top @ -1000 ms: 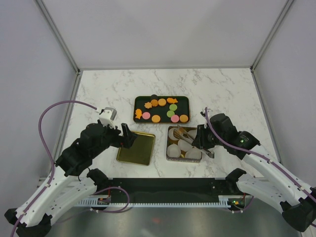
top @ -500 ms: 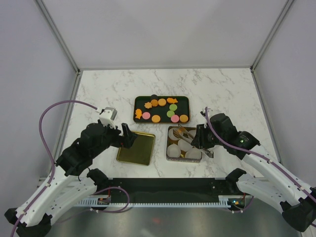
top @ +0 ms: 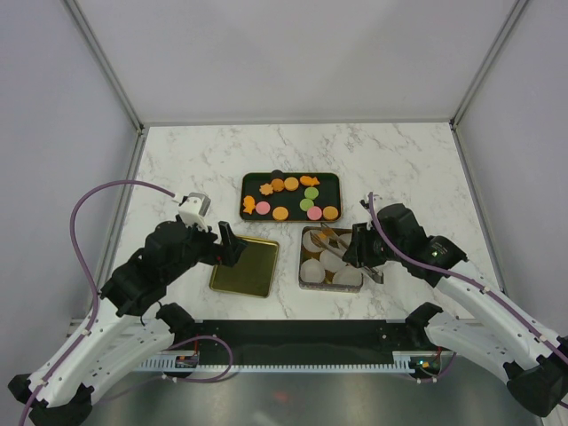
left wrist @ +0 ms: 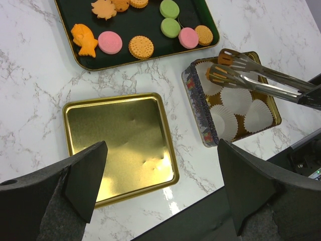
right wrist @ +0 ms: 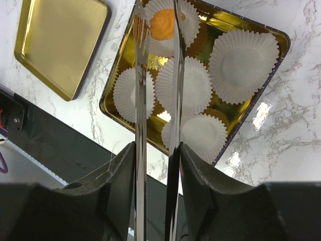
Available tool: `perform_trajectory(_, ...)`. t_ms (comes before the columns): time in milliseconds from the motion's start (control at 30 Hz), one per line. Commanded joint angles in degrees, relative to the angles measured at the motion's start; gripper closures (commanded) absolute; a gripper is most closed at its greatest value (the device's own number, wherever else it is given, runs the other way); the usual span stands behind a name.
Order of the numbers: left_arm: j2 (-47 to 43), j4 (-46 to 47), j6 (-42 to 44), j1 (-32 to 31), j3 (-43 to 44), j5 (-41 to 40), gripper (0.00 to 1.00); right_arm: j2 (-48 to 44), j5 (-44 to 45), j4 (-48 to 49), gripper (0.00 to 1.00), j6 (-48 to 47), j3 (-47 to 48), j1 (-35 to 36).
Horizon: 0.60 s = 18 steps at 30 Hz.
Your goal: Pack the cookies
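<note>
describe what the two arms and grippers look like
The left arm and right arm have white lower links and black upper links. A purple cable runs along each. The left gripper and right gripper have dark grey, matte fingers.

Orange, pink, green cookies, black tray, gold lid, white cups, grey-veined white table

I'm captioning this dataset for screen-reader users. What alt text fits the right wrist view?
The right gripper holds metal tongs, their tips above a gold-lined tin of white paper cups. A shallow gold tray lies empty on the marble table to the upper left.
</note>
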Motion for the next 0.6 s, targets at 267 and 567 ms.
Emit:
perform_trajectory(267,0.2,0.3,-1.1,-0.3,-0.2,0.6,0.00,0.0,-1.4,2.4,0.51,0.0,0.0,-0.2)
perform_trajectory(567,0.4,0.3,-1.1,-0.4,-0.2,0.6,0.00,2.7,-3.1,2.3,0.52,-0.6,8.0,-0.2)
